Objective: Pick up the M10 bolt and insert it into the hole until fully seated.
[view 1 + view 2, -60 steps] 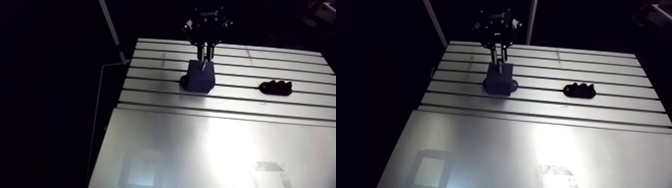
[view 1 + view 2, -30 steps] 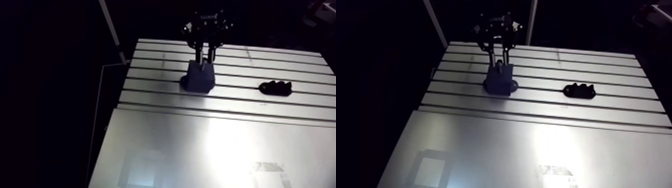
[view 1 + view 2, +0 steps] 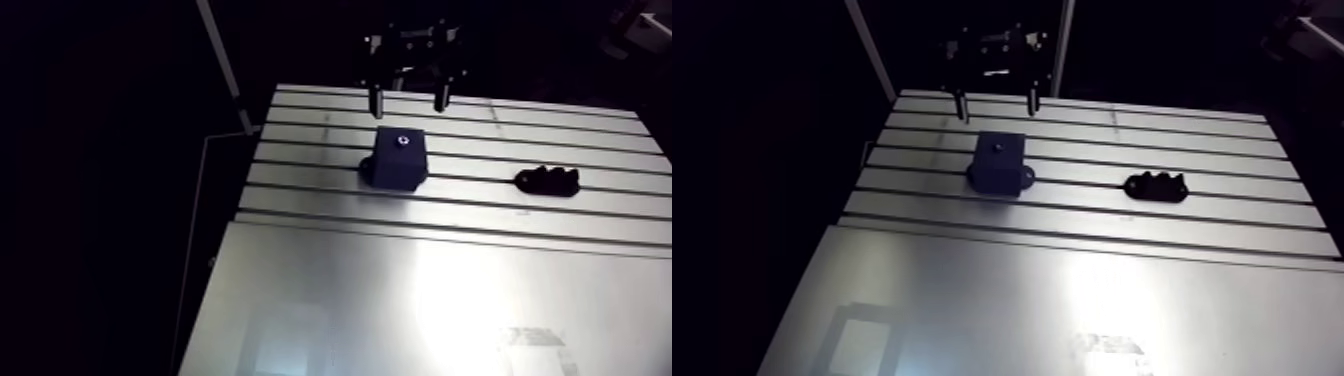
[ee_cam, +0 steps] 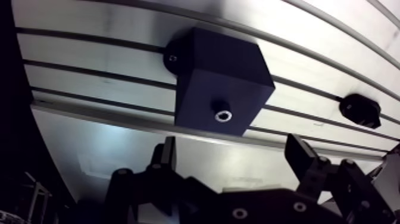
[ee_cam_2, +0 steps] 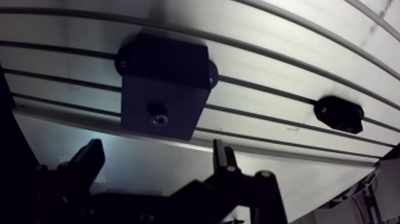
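A dark square block [image 3: 398, 162] stands on the slotted table [image 3: 440, 290]. The M10 bolt [image 4: 222, 115] sits in the hole in the block's top face, with only its shiny head [image 3: 402, 141] showing. My gripper [image 3: 408, 102] hangs above and just behind the block, clear of it. In the wrist view the gripper [image 4: 232, 146] is open: its two fingers stand wide apart with nothing between them, and the block lies ahead of them.
A small black lumpy holder [image 3: 548, 180] lies on the slats to the right of the block; in the wrist view the holder [image 4: 360, 110] is off to the side. A smooth metal plate [image 3: 430, 310] covers the near part of the table.
The fingers were shut on the bolt at the block's top. They have spread apart, let go and risen away from the block. The bolt stays in the hole.
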